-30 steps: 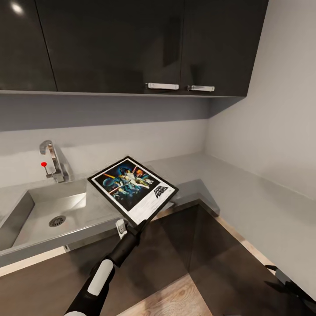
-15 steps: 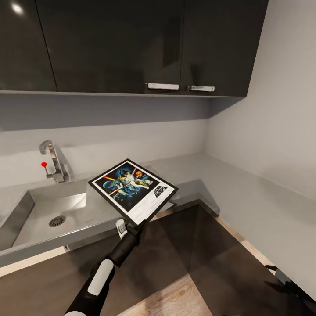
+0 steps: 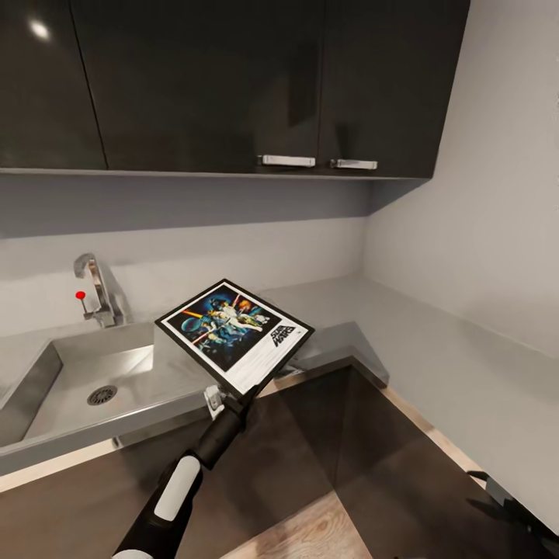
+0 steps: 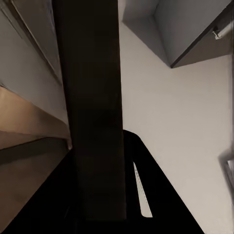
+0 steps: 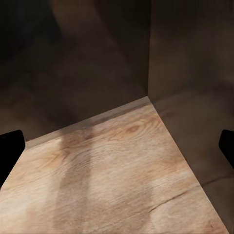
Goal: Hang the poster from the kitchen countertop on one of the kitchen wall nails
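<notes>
The poster (image 3: 233, 334), black-framed with a white border and the "STAR WARS" logo, is held tilted above the front edge of the pale grey kitchen countertop (image 3: 349, 310). My left gripper (image 3: 237, 394) is shut on its near edge, with the arm reaching up from below. In the left wrist view the poster's dark frame edge (image 4: 90, 97) runs straight out between the fingers. My right gripper (image 3: 508, 508) hangs low at the right, open, its dark fingertips (image 5: 9, 146) wide apart over the wooden floor. The wall nails are out of view.
A steel sink (image 3: 46, 388) with a tap (image 3: 97, 287) is set in the counter to the left of the poster. Dark upper cabinets (image 3: 233, 85) hang above. A plain grey wall (image 3: 489, 194) runs along the right, with the counter continuing beneath it.
The whole view has shifted slightly downward, so the camera moved. The poster has risen a little relative to the counter and tipped up, still in the left gripper.
</notes>
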